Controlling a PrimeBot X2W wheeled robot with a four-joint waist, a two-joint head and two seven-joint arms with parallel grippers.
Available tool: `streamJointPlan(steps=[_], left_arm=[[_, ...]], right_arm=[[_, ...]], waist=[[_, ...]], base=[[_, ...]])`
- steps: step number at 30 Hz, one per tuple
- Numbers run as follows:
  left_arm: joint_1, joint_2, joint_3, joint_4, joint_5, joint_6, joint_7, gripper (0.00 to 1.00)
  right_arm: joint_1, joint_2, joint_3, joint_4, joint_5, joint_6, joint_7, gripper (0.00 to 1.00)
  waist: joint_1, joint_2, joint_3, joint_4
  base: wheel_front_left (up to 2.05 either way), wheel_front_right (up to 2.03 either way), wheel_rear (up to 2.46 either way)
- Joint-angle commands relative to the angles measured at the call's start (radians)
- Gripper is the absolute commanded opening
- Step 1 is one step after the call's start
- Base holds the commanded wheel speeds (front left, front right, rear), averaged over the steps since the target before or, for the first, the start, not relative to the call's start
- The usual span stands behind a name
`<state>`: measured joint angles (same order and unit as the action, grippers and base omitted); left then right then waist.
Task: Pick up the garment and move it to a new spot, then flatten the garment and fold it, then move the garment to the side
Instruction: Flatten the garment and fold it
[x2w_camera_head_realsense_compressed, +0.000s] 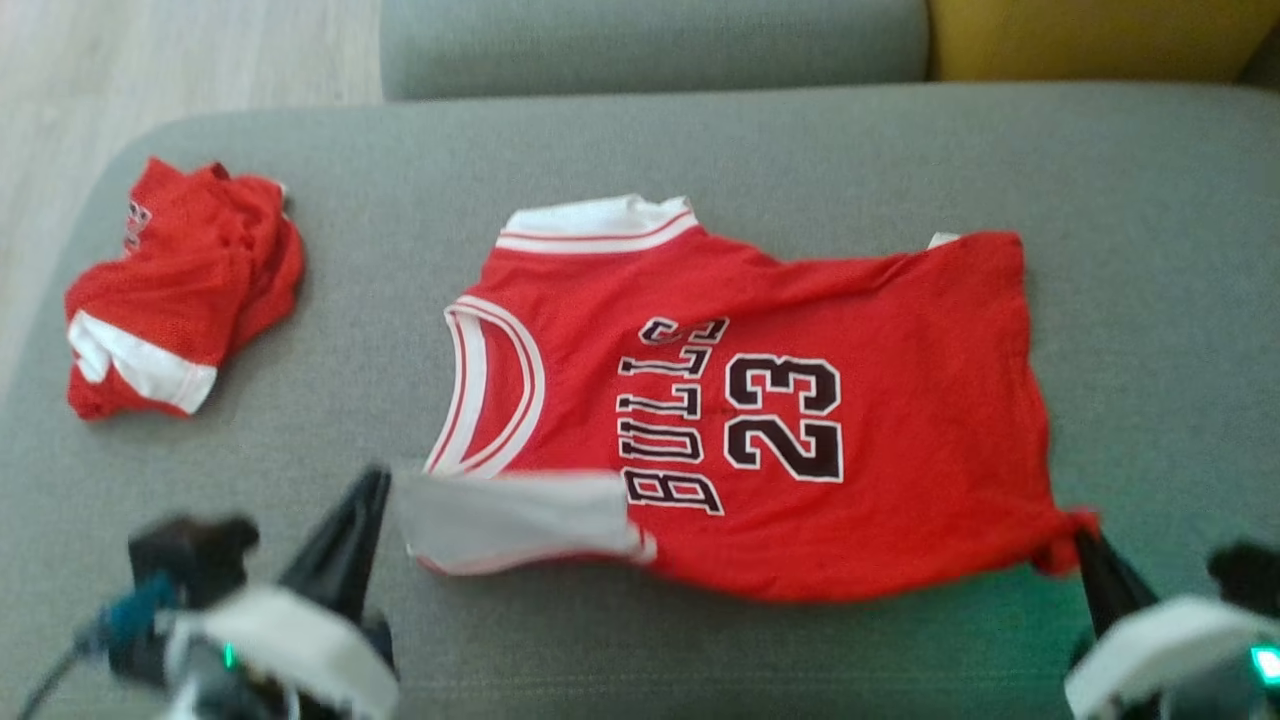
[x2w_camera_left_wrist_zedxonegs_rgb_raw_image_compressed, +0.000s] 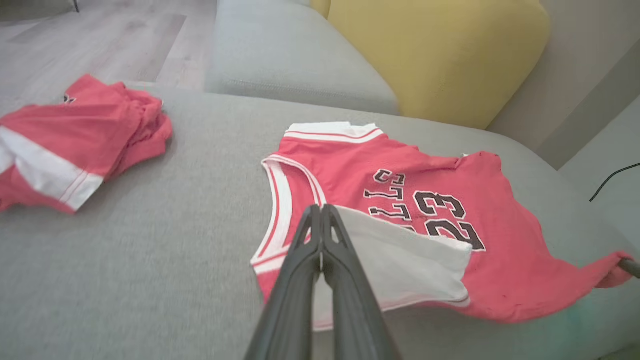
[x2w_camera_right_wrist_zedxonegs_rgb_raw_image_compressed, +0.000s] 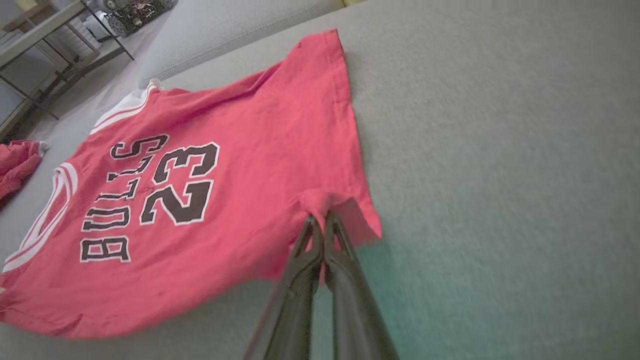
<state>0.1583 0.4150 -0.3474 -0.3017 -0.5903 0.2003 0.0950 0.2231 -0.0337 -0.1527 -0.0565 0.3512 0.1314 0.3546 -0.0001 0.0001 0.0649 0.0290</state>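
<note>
The garment (x2w_camera_head_realsense_compressed: 800, 330), a red "BULLS 23" jersey with white trim, lies spread on the grey sofa seat (x2w_camera_head_realsense_compressed: 700, 150), neck to the left. My left gripper (x2w_camera_head_realsense_compressed: 376, 480) is shut on its near shoulder strap, whose pale inside is turned over as a flap (x2w_camera_left_wrist_zedxonegs_rgb_raw_image_compressed: 400, 255); the left wrist view shows the closed left gripper (x2w_camera_left_wrist_zedxonegs_rgb_raw_image_compressed: 320, 209) at that flap's edge. My right gripper (x2w_camera_head_realsense_compressed: 1085, 540) is shut on the near hem corner, which bunches around its tips. From the right wrist, the right gripper (x2w_camera_right_wrist_zedxonegs_rgb_raw_image_compressed: 322, 216) pinches that corner of the garment (x2w_camera_right_wrist_zedxonegs_rgb_raw_image_compressed: 210, 115), lifted slightly off the seat.
A second crumpled red and white garment (x2w_camera_head_realsense_compressed: 180, 290) lies at the seat's far left. A yellow cushion (x2w_camera_head_realsense_compressed: 1090, 35) and the grey backrest (x2w_camera_head_realsense_compressed: 650, 40) stand behind. Wooden floor (x2w_camera_head_realsense_compressed: 150, 60) lies beyond the left edge. Bare seat runs right of the jersey.
</note>
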Motion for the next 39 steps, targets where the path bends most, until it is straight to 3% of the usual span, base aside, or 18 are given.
streamJointPlan(steps=[1,8,19,20,21,22,23,24,29,32,33,39], left_arm=[[-0.089,0.020,0.038,-0.008,-0.006,-0.013,-0.004,0.00],[-0.300,-0.025,0.029,0.215,-0.051,-0.110,-0.032,0.00],[-0.456,-0.060,0.029,0.441,-0.066,-0.210,-0.135,0.00],[-0.464,-0.063,0.028,0.455,-0.065,-0.218,-0.149,0.00],[-0.470,-0.065,0.026,0.469,-0.063,-0.225,-0.161,0.01],[-0.473,-0.068,0.024,0.484,-0.062,-0.231,-0.172,0.40],[-0.473,-0.068,0.024,0.484,-0.062,-0.231,-0.172,0.40],[-0.475,-0.072,0.025,0.497,-0.063,-0.235,-0.185,1.00],[-0.450,-0.085,0.043,0.530,-0.059,-0.226,-0.264,1.00],[-0.415,-0.086,0.065,0.513,-0.033,-0.191,-0.315,1.00],[-0.385,-0.088,0.084,0.485,-0.008,-0.161,-0.337,1.00],[-0.284,-0.104,0.119,0.383,0.076,-0.090,-0.355,1.00]], right_arm=[[-0.062,-0.017,0.025,-0.022,-0.018,-0.001,0.005,0.00],[-0.207,-0.017,0.022,0.074,-0.054,-0.001,0.006,0.00],[-0.344,-0.017,0.012,0.182,-0.067,-0.001,-0.070,0.00],[-0.350,-0.017,0.014,0.191,-0.066,-0.001,-0.074,0.02],[-0.354,-0.017,0.016,0.198,-0.065,-0.001,-0.080,0.31],[-0.355,-0.017,0.017,0.206,-0.062,-0.001,-0.084,0.65],[-0.355,-0.017,0.017,0.206,-0.062,-0.001,-0.084,0.65],[-0.355,-0.017,0.017,0.211,-0.061,-0.001,-0.088,1.00],[-0.343,-0.017,0.026,0.194,-0.056,-0.001,-0.154,1.00],[-0.330,-0.017,0.034,0.160,-0.084,-0.001,-0.209,1.00],[-0.321,-0.017,0.043,0.129,-0.115,-0.001,-0.243,1.00],[-0.282,-0.017,0.098,0.026,-0.194,-0.001,-0.309,1.00]], waist=[[0.0001,-0.0001,0.027,0.001],[0.0001,-0.0001,0.092,-0.005],[0.0001,-0.0001,0.160,-0.016],[0.0001,-0.0001,0.164,-0.016],[0.0001,-0.0001,0.167,-0.015],[0.0001,-0.0001,0.170,-0.015],[0.0001,-0.0001,0.170,-0.015],[0.0001,-0.0001,0.172,-0.015],[0.0001,-0.0001,0.167,-0.017],[0.0001,-0.0001,0.154,-0.019],[0.0001,-0.0001,0.141,-0.017],[0.0001,-0.0001,0.096,-0.009]], base=[[0.00,0.00,0.00],[0.00,0.00,0.00],[0.00,0.00,0.00],[0.00,0.00,0.00],[0.00,0.00,0.00],[0.00,0.00,0.00],[0.00,0.00,0.00],[0.00,0.00,0.00],[0.00,0.00,0.00],[0.00,0.00,0.00],[0.00,0.00,0.00],[0.00,0.00,0.00]])
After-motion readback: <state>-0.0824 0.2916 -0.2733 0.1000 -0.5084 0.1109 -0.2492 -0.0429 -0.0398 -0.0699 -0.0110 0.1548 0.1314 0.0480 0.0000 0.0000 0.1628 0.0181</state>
